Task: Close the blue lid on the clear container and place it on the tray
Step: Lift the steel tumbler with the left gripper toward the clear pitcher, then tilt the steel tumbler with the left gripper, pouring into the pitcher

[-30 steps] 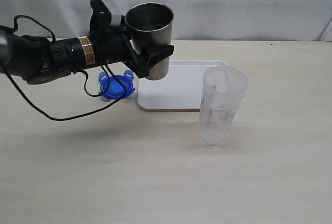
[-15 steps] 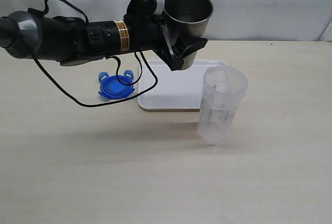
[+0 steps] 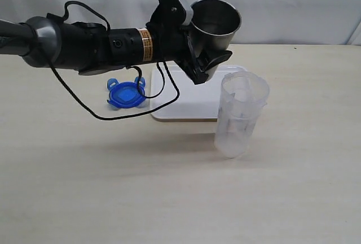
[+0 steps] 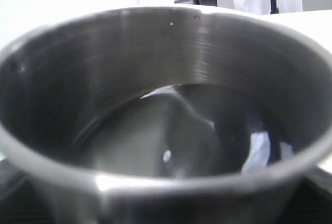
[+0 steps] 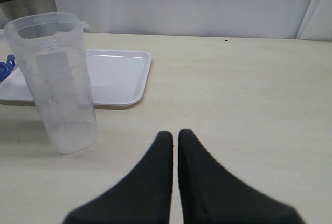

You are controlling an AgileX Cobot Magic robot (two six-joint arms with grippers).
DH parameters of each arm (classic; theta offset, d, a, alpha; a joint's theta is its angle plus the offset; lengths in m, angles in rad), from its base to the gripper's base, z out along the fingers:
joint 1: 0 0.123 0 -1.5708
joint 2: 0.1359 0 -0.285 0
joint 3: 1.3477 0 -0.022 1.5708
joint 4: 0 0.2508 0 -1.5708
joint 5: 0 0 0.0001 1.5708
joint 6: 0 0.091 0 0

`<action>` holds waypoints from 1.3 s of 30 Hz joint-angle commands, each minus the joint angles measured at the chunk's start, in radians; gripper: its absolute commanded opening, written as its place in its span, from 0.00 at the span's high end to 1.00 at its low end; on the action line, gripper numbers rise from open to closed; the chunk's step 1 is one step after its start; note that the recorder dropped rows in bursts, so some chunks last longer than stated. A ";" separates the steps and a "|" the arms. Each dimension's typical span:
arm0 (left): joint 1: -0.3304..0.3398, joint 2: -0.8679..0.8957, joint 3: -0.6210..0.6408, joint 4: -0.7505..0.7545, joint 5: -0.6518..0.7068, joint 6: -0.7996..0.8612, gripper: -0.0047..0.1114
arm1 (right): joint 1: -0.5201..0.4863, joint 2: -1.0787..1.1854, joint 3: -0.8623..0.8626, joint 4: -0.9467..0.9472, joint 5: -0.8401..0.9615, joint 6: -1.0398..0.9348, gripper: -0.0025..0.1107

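My left gripper [image 3: 204, 57] is shut on a grey steel cup [image 3: 215, 22], held in the air over the white tray [image 3: 186, 101] and tipped toward the clear container [image 3: 240, 114]. Liquid shows inside the cup [image 4: 171, 130], which fills the left wrist view and hides the jaws. The clear container stands upright and lidless on the table, just in front of the tray's right corner [image 5: 54, 79]. The blue lid [image 3: 125, 95] lies flat on the table left of the tray. My right gripper [image 5: 175, 138] is shut on nothing, well above bare table to the right of the container.
The left arm and its black cable [image 3: 101, 114] reach in from the left, hanging over the blue lid. A white curtain [image 3: 282, 1] backs the table. The tray [image 5: 114, 79] lies behind the container in the right wrist view.
The left arm has carried the steel cup up and to the right, from over the tray's left end to beside the container's mouth, and tilted it. The right gripper has stayed still.
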 commanded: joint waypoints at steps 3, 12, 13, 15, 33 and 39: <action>-0.003 0.014 -0.021 -0.034 -0.057 0.021 0.96 | -0.004 -0.004 0.002 0.001 0.000 0.004 0.94; -0.003 0.021 -0.021 -0.034 -0.061 0.114 0.96 | -0.004 -0.004 0.002 0.001 0.000 0.004 0.94; -0.003 0.021 -0.021 -0.034 -0.061 0.118 0.96 | -0.004 -0.004 0.002 0.001 0.000 0.004 0.94; -0.003 0.021 -0.021 -0.034 -0.061 0.144 0.96 | -0.004 -0.004 0.002 0.001 0.000 0.004 0.94; -0.003 0.021 -0.021 -0.046 -0.061 0.287 0.96 | -0.004 -0.004 0.002 0.001 0.000 0.004 0.94; -0.003 0.021 -0.040 -0.063 -0.061 0.319 0.96 | -0.004 -0.004 0.002 0.001 0.000 0.004 0.94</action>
